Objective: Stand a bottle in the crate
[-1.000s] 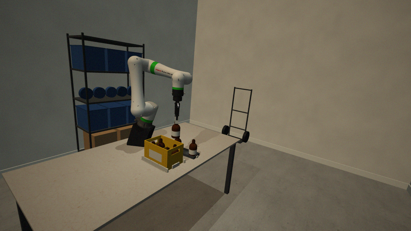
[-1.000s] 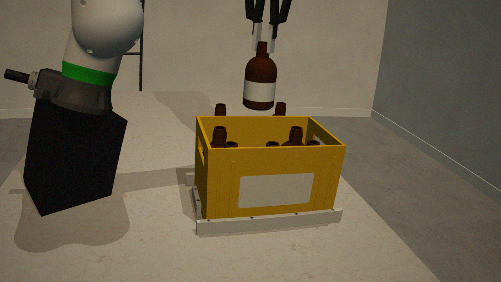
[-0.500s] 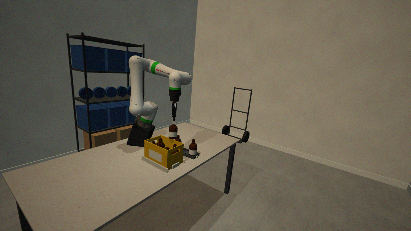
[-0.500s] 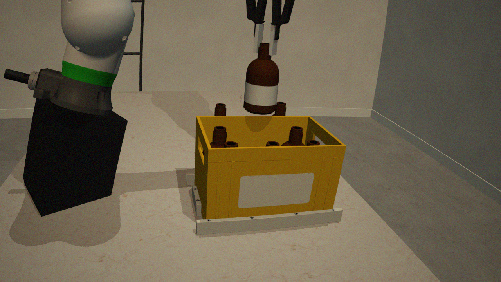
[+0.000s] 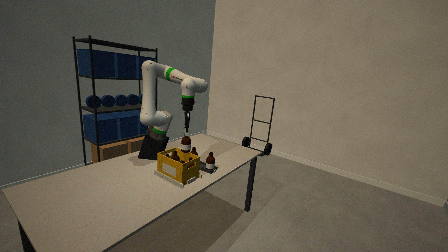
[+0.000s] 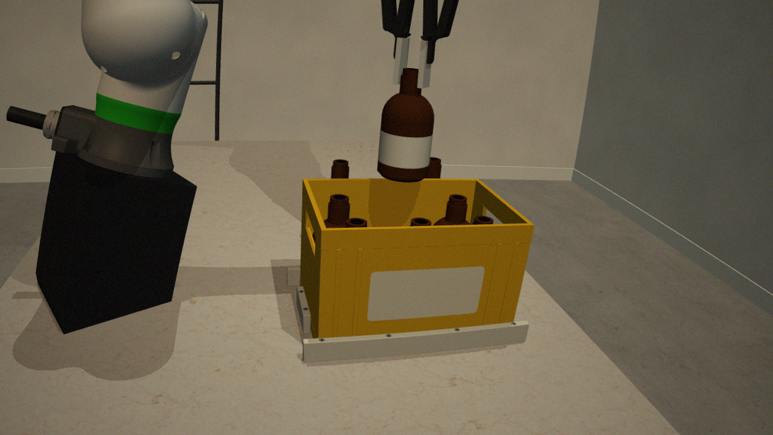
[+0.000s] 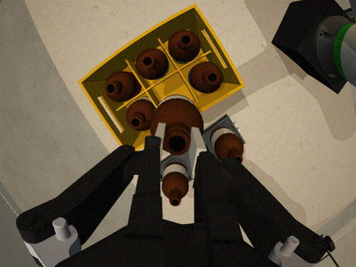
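Note:
My gripper (image 5: 186, 130) (image 6: 412, 67) (image 7: 176, 136) is shut on the neck of a brown bottle with a white label (image 5: 186, 144) (image 6: 405, 129) (image 7: 176, 119). The bottle hangs upright, its base about level with the rim of the yellow crate (image 5: 170, 170) (image 6: 345, 270) (image 7: 94, 86) on the tray side. Several brown bottles stand in the crate's cells, for example one (image 7: 151, 62) at the far side. The middle cell (image 7: 170, 86) on the tray side is empty, partly under the held bottle. Two bottles (image 5: 210, 160) (image 7: 228, 145) (image 7: 174, 183) stand upright on the grey tray (image 5: 214, 169) (image 7: 225, 121) behind the crate.
The arm's black pedestal (image 5: 153, 147) (image 6: 108, 243) (image 7: 307, 40) stands on the table beside the crate. Pale stop rails (image 6: 410, 341) border the crate's base. A shelf rack (image 5: 109, 93) and a hand truck (image 5: 259, 125) stand off the table.

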Controlling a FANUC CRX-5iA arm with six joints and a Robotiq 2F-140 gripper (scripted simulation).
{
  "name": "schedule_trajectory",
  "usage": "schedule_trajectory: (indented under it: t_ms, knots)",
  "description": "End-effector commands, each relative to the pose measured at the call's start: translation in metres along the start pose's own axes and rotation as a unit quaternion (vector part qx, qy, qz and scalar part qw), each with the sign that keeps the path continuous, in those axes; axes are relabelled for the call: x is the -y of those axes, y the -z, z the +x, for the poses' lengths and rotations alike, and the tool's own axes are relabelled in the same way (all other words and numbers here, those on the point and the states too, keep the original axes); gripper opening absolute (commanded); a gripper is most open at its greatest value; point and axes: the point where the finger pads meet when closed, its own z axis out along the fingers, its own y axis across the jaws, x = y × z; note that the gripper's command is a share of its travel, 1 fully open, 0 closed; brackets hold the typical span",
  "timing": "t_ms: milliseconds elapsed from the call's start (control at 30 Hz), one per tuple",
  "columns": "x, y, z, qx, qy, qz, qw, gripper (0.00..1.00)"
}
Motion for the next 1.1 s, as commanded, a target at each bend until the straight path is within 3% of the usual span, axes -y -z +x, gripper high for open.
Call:
schedule_trajectory:
  t_ms: [0, 1067]
  knots:
    - [0.001, 0.000, 0.001, 0.000, 0.000, 0.000, 1.000, 0.00]
    - [0.013, 0.000, 0.021, 0.000, 0.000, 0.000, 1.000, 0.00]
